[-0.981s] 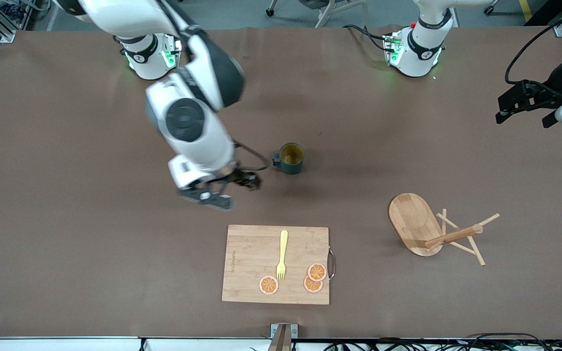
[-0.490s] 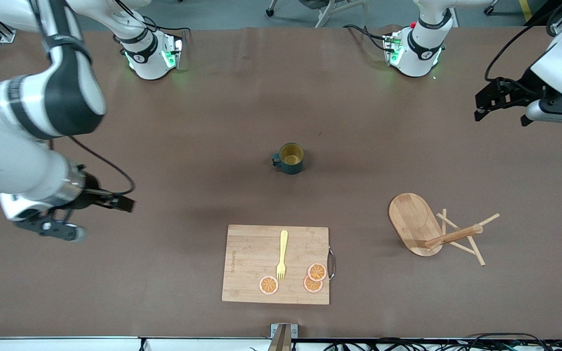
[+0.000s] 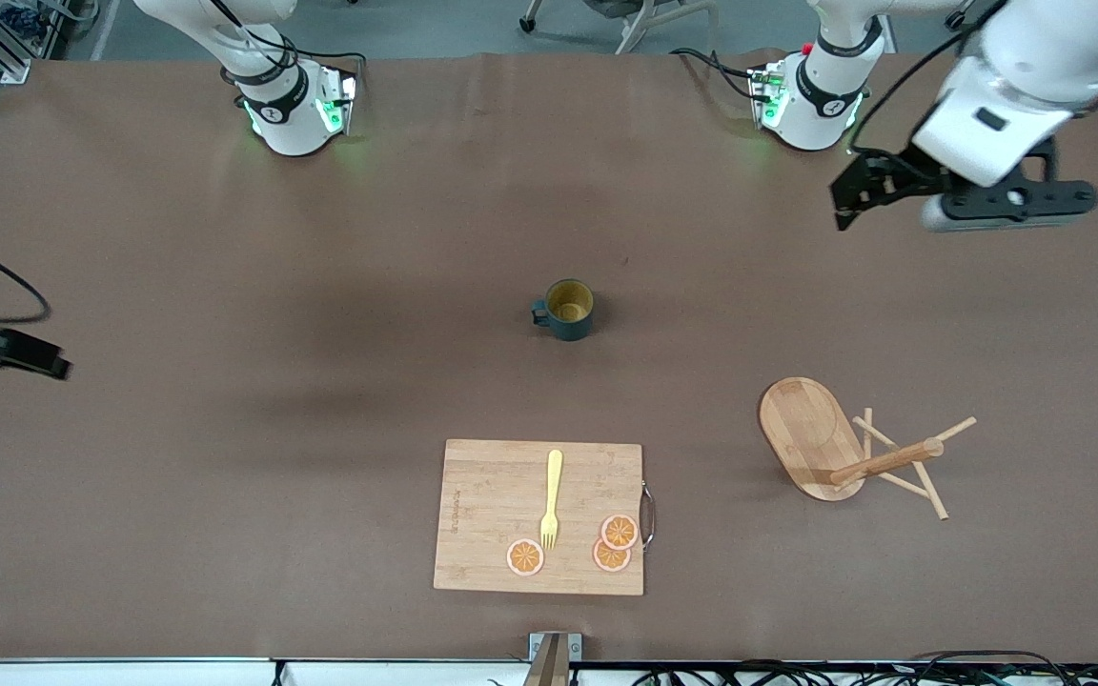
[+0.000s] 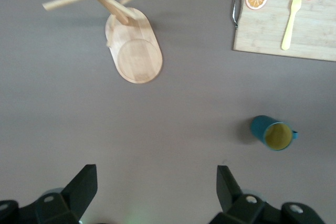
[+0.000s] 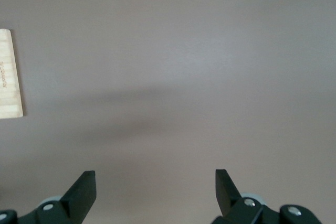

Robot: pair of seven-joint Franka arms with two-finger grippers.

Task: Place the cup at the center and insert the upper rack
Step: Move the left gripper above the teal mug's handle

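We see one teal cup (image 3: 568, 310) upright mid-table, one mug tree (image 3: 849, 450) standing toward the left arm's end, one cutting board (image 3: 539, 516) with three orange slices (image 3: 524, 556) and one fork (image 3: 552, 498). Left gripper (image 3: 852, 195) and right gripper (image 3: 34, 360) hang wide open, empty, over bare table edges.

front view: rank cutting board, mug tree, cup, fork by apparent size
1. cutting board
2. mug tree, standing upright
3. cup and fork: unsure; the fork is longer but thin, the cup bulkier.
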